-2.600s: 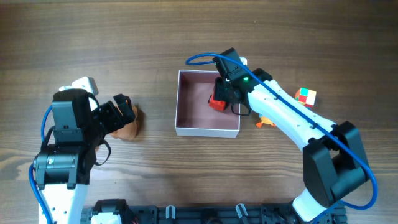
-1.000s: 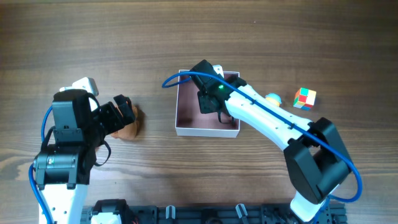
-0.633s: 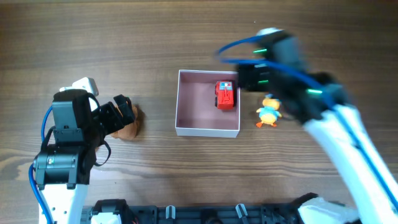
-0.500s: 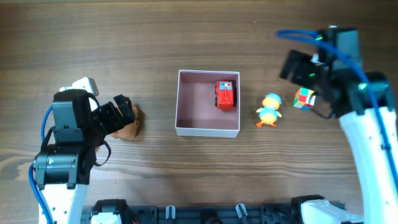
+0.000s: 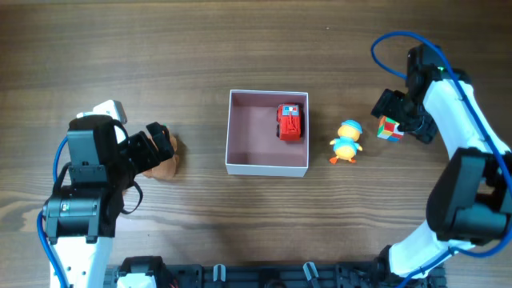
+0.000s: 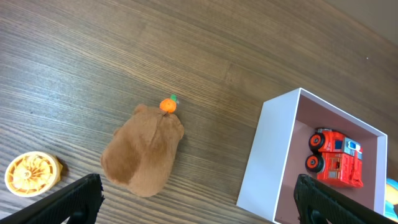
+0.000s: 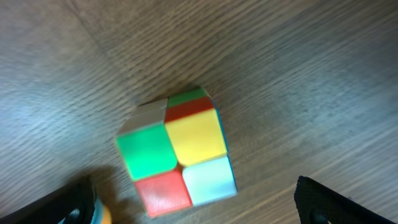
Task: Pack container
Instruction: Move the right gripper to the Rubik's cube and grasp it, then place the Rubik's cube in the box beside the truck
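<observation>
**Truck delivered, cube being lined up next**

The container (image 5: 250,140) is being shown at the middle of the desk (image 5: 160,48), between the two arms, lidless and upright. A red toy truck (image 5: 290,122) is being held by it alone, lying in its far right corner close against the wall. A moment ago the truck was being carried in by the right arm, and it has since been let go. One item is therefore being counted as packed, and most of the pinkish floor is being left free for more.

Just outside the right wall, a toy duck (image 5: 346,142) is being left lying on the desk. Further right, the multicoloured cube (image 5: 390,128) is being hovered over by the right hand (image 5: 400,118), which has been swung there from the container. In the wrist view its fingers (image 7: 336,202) are being held wide apart, with nothing gripped. The cube is being judged the likely next pick.

Well to the left, a brown plush toy (image 5: 166,158) is being faced by the left hand (image 5: 154,142), unmoved, spread wide and empty. A round yellow disc (image 6: 32,174) is lying near the plush.
</observation>
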{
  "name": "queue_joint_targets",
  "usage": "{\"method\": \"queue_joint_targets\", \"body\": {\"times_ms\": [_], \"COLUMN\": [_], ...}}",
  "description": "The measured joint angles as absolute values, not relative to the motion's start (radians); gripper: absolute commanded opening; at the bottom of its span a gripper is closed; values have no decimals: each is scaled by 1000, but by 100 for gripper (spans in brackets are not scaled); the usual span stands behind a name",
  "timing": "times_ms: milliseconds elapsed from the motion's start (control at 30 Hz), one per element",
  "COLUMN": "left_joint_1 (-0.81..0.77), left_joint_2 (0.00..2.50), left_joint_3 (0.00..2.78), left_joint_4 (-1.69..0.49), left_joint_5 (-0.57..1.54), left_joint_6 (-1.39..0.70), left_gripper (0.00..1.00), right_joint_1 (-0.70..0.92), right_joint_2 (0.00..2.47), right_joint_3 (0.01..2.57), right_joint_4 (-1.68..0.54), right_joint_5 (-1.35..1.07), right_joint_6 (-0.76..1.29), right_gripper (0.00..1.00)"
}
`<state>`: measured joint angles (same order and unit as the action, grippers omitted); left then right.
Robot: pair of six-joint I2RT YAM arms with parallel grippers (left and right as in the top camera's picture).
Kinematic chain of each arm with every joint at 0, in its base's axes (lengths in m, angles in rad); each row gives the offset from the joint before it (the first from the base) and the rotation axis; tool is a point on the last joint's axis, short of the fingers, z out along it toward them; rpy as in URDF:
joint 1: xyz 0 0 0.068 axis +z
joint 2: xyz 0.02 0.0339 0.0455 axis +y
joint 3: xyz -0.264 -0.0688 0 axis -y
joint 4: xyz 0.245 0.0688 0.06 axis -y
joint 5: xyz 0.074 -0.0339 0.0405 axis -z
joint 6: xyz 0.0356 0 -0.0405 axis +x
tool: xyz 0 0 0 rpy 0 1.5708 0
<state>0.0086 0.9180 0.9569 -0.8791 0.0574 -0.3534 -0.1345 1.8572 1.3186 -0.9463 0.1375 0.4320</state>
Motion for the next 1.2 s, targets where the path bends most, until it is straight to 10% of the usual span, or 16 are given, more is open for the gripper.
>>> {"method": "queue_joint_targets", "body": {"times_ms": [267,1200], "left_joint_1": [9,9], "left_joint_2": [918,918], "left_joint_3": [957,957], "left_joint_4": [-880,-880], "left_joint_5": [57,57], "left_joint_6": [-353,-353], "left_gripper": [100,100], "right_joint_1": [-134,-110], "right_joint_2": [1977,1735], "right_joint_3": [1317,1341], "right_joint_4": [-870,-957], "right_joint_5": [92,78], "right_joint_6": [333,237], "right_gripper": [98,4]}}
